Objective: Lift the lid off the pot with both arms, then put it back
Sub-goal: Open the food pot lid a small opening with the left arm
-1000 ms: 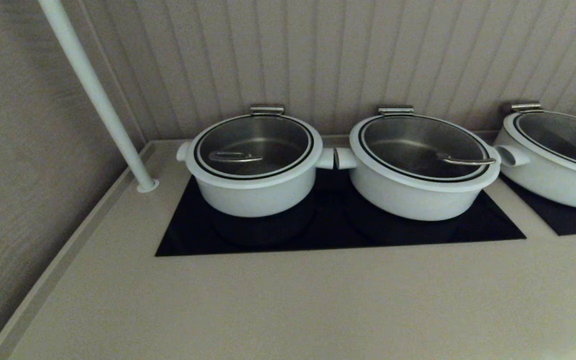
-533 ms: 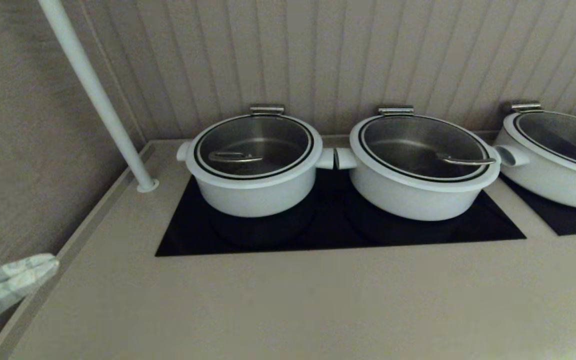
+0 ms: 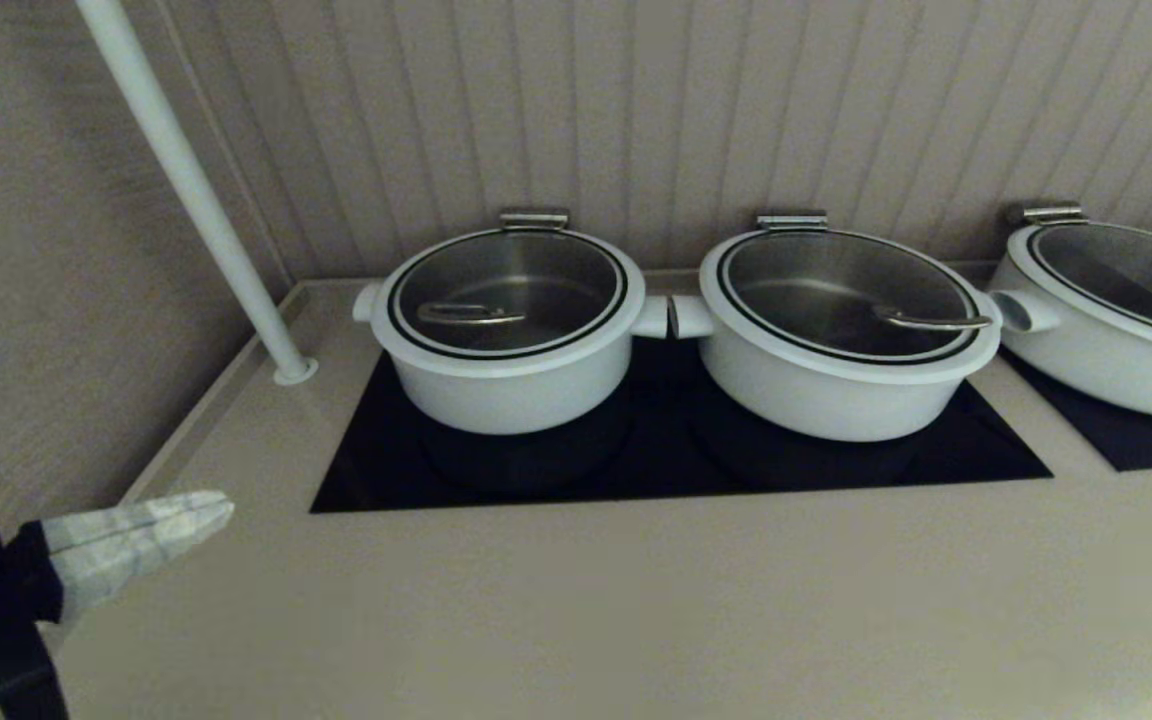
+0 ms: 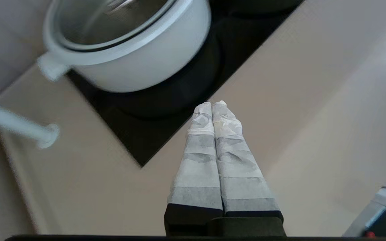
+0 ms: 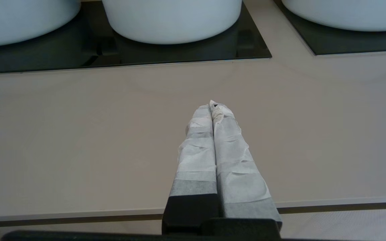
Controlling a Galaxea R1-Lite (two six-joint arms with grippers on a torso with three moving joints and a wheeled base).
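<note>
Left tool (image 3: 221, 508) sits low at the near-left corner of the surface (image 3: 576, 600), pointing fwd and to the right toward the pots, its taped fingers pressed flat together w/ nothing between them. Only the black wrist and white tape show in head view; the tips hang over the beige top, well short of the black cooktop panel (image 3: 676, 470). In left wrist view the same tool (image 4: 212, 103) aims at the near corner of the black panel (image 4: 166, 117), pot (image 4: 136, 57) ahead of it and apart, nothing touching.

Right tool (image 5: 212, 103) is out of head view. Its wrist view shows it low over the front edge of the surface (image 5: 79, 134), pointing straight in at the pots, fingers closed tight on each other, empty. Still well back from the black panel.

Pot (image 3: 511, 385) is the leftmost of three white ones, on the left half of the black panel, stub handles out to each side. Lid (image 3: 508, 290) sits seated on its rim, steel bar handle on the glass toward the left. A wider pot (image 3: 836, 380) stands just beside it on the right, stub handles nearly meeting; a third pot (image 3: 1106, 340) is further right. A white pole (image 3: 196, 190) rises at a slant from the surface's back-left corner.
</note>
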